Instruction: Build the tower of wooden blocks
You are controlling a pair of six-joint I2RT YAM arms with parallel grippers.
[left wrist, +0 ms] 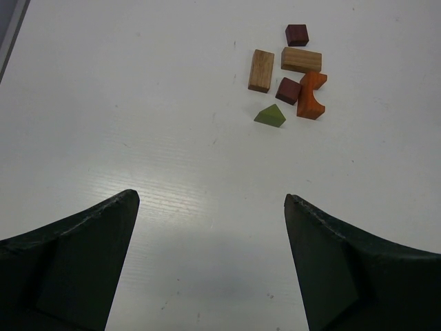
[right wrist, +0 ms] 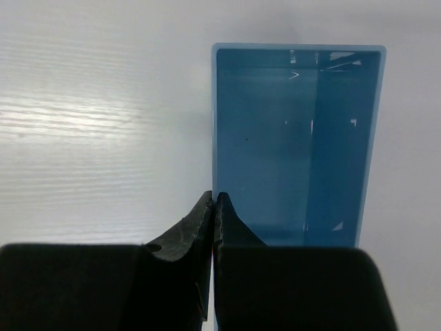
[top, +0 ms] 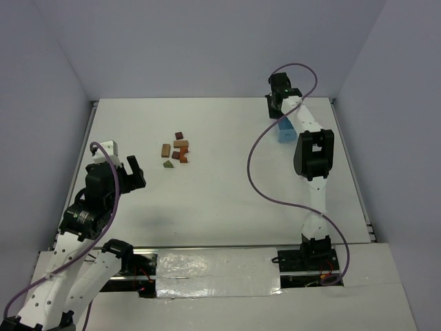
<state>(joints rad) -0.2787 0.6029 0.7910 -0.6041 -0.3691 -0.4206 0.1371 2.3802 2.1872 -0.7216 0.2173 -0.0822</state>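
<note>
Wide-open, empty left gripper above bare table; loose wood blocks ahead, slightly right, unstacked. Right gripper shut empty at light-blue tray left wall.

The light-blue tray's near end disappears behind the right gripper. The gripper's tips are pressed together partway along the tray's left wall, and whether they touch the wall cannot be told. From above, the right arm covers most of the tray and those fingertips. The left gripper's fingers are cut off by the bottom edge. Ahead of that claw, the wood blocks are small from above, but their shapes can be told.
</note>
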